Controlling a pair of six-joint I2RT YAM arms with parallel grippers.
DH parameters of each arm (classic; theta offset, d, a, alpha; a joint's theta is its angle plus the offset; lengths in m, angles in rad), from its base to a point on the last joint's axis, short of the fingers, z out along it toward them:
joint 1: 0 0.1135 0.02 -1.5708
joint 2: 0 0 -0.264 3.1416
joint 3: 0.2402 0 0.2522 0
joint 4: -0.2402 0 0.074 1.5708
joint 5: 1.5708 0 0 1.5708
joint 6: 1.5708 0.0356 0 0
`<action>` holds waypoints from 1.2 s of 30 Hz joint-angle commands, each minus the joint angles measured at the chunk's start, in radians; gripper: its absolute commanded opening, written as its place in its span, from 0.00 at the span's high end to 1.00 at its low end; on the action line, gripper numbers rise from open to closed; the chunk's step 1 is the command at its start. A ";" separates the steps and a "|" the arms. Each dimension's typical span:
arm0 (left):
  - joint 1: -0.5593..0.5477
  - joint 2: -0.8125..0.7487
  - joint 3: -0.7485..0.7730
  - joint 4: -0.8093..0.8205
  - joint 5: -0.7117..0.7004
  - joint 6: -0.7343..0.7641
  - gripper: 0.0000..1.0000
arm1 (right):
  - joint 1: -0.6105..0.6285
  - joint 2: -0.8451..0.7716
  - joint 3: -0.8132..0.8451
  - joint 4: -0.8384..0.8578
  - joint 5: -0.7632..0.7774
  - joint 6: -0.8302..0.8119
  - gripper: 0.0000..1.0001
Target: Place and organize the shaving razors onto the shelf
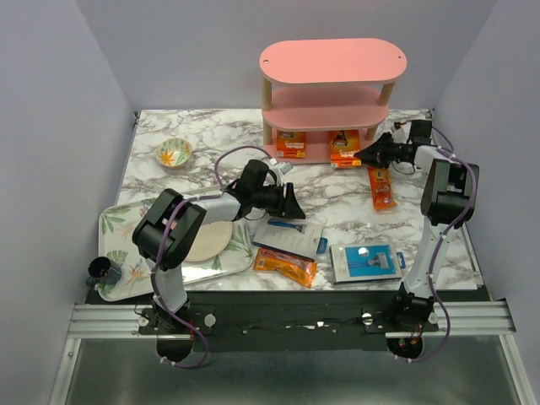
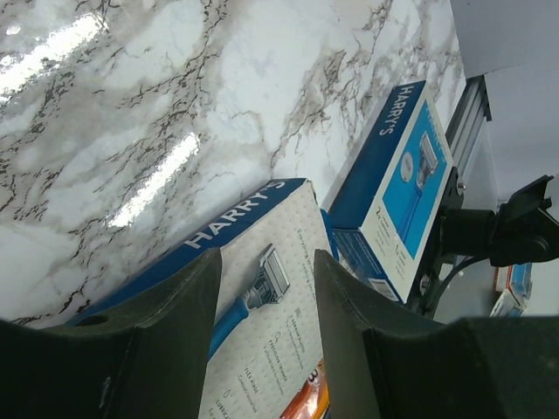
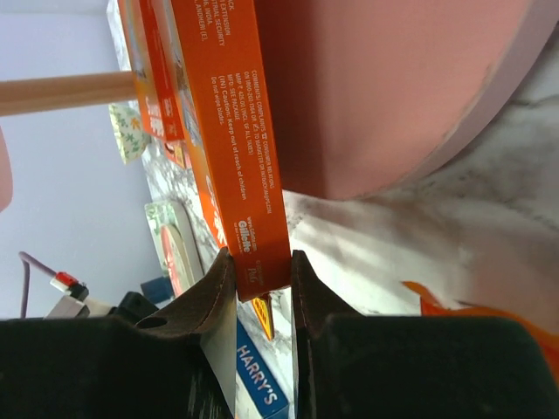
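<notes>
The pink three-tier shelf (image 1: 331, 93) stands at the back. One orange razor pack (image 1: 291, 143) lies on its bottom board. My right gripper (image 1: 364, 154) is shut on a second orange pack (image 1: 344, 146) at the bottom board's front right; in the right wrist view the fingers (image 3: 262, 271) pinch the pack's end (image 3: 229, 131) beside the shelf board (image 3: 393, 87). Two more orange packs lie on the table (image 1: 381, 187) (image 1: 285, 266). My left gripper (image 1: 291, 202) is open over a blue razor card (image 1: 288, 236) (image 2: 262, 297). A second blue card (image 1: 364, 261) (image 2: 397, 183) lies to its right.
A floral tray (image 1: 118, 221) with a round plate (image 1: 207, 240) sits at the front left. A small patterned bowl (image 1: 174, 152) is at the back left. A dark cup (image 1: 105, 270) stands at the tray's left corner. Walls close in both sides.
</notes>
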 commanded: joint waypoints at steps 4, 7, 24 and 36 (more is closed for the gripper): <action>-0.005 0.004 0.014 -0.042 0.000 0.054 0.45 | -0.030 0.051 0.074 0.008 0.000 0.007 0.74; -0.005 0.008 0.017 -0.044 0.002 0.053 0.45 | -0.033 0.059 0.077 0.000 -0.010 0.007 0.72; -0.016 0.027 0.023 -0.048 -0.004 0.057 0.45 | -0.033 0.106 0.102 0.005 -0.061 0.068 0.59; -0.016 0.016 0.017 -0.047 -0.013 0.062 0.45 | -0.033 0.059 0.068 -0.034 -0.010 0.079 0.37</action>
